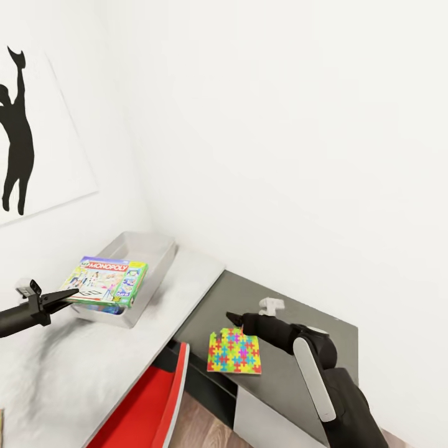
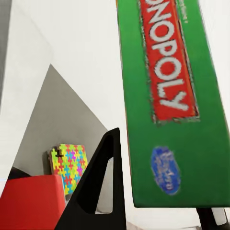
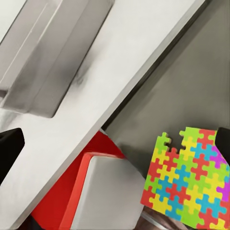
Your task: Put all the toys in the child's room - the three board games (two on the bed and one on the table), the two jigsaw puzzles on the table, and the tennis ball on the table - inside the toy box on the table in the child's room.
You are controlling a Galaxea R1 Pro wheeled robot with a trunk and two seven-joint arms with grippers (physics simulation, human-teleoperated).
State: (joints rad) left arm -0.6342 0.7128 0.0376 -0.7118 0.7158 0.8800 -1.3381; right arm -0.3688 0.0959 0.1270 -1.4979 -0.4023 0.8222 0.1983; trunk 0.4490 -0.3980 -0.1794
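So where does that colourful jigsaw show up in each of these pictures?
Head view: the jigsaw is low and centre-right, at the right hand.
Left wrist view: the jigsaw sits lower left, behind the red seat.
Right wrist view: the jigsaw is in the lower right corner.
Shared landmark: the red seat beside it.

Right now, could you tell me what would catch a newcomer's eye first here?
The Monopoly box, held in the left end effector over the grey toy box on the pale table. Next, the multicoloured jigsaw puzzle near the right end effector, on a dark surface.
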